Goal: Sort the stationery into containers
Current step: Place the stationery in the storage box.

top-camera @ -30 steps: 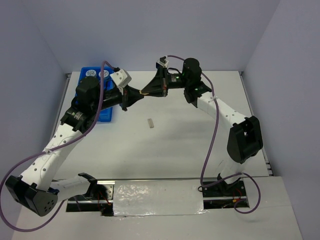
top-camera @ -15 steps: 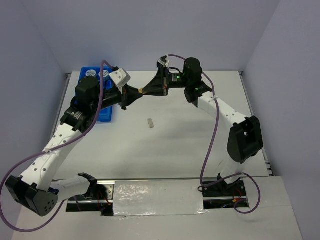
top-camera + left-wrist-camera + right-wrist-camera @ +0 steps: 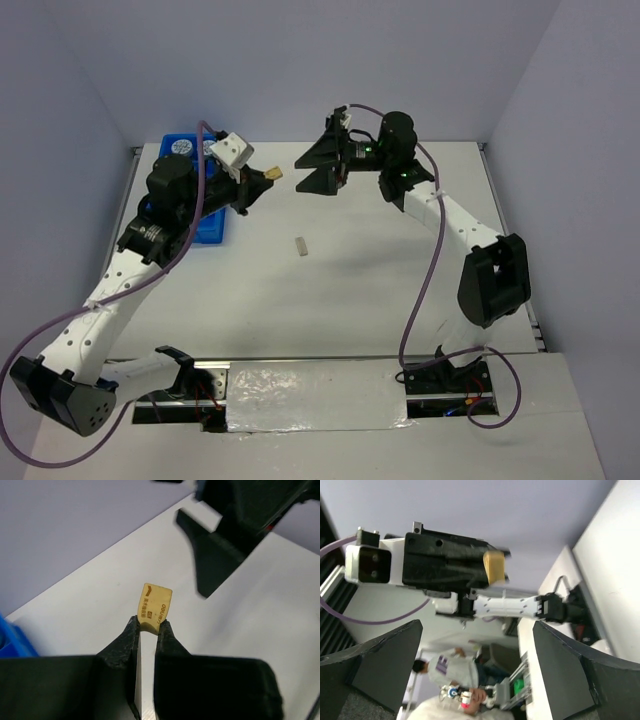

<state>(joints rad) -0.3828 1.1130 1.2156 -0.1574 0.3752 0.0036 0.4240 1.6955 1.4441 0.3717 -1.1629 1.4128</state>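
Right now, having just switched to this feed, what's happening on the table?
The left gripper is shut on a beige eraser, holding it by one end above the table. The right gripper faces it with its fingers wide open and empty, clear of the eraser. A second eraser lies loose mid-table. The blue tray sits at the far left, partly under the left arm, with two tape rolls in its far end.

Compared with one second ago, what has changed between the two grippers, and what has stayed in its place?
The right gripper has opened, letting go of the beige eraser, and has drawn back a little toward its own side. The left gripper stays shut on that eraser and has pulled it slightly back toward the blue tray. The other eraser on the table and the tray have not moved.
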